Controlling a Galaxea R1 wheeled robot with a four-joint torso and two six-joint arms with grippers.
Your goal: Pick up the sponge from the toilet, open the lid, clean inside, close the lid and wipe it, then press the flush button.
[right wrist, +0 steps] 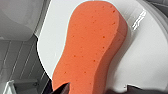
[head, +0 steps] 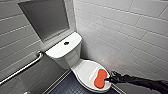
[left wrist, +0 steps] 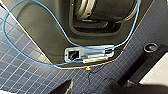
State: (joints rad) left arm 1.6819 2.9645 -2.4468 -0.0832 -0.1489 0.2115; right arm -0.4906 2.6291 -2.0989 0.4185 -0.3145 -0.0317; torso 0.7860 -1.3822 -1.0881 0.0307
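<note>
One sponge [head: 100,78], one toilet [head: 62,53].

Orange-red on white, over a navy floor.
There's the sponge [head: 100,78], vivid orange-red and speckled with darker pores, on the plain glossy white lid [head: 86,71]. The toilet [head: 65,53] is the same white, its button [head: 66,43] a dark dot. Behind, the walls [head: 140,30] are pale grey-white tile in a brick pattern with thin grey joints. The floor [head: 66,86] is dark blue, gridded in small squares. Silver rail [head: 22,68], black right gripper [head: 111,79], and a bright blue cable [left wrist: 64,32] looping over dark housing [left wrist: 37,32].
</note>
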